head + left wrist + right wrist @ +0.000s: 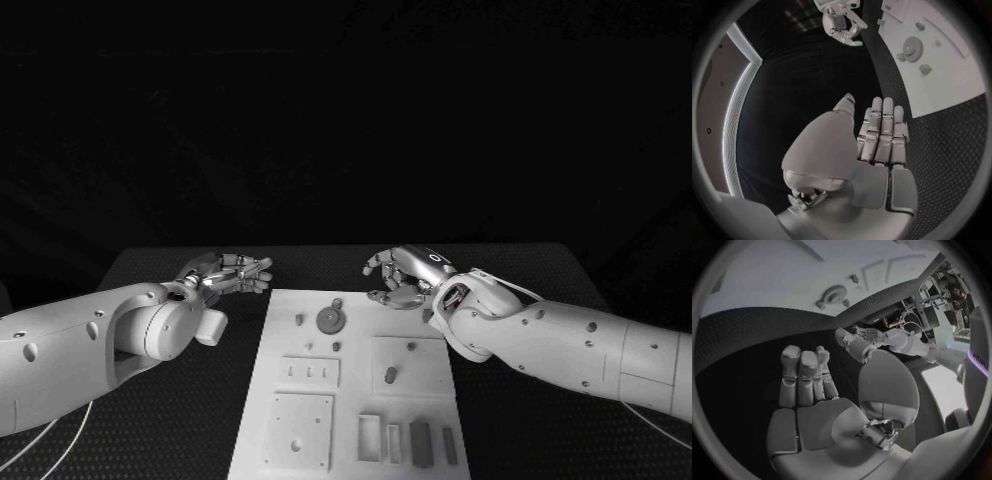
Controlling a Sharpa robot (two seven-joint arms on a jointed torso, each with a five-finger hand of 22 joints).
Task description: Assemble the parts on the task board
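**Inspector:** As the head view stands, the task board [351, 385] lies in the middle of the black table [173, 420], its long side running away from the robot. Report the hands.

**Assistant:** The left hand [231, 272] hovers over bare table just beside the board's far left corner, apart from it. In the left wrist view its fingers [882, 132] lie straight and side by side, thumb apart, palm bare; it holds nothing. The right hand [408, 275] hangs over the board's far right corner, fingers loosely curled and spread, nothing between them. In the right wrist view the palm is likewise bare.

**Inspector:** And the parts?

**Assistant:** A gear [330, 320] lies flat near the board's far end, with a small piece just beyond it. A dark oval peg [391, 375] sits in the square panel at mid-board on the right. A panel with three slots [310, 372] is to its left. At the near end, two open rectangular frames and two dark blocks [418, 442] lie in a row, beside a square plate with a hole [299, 430]. No hand touches any of them.
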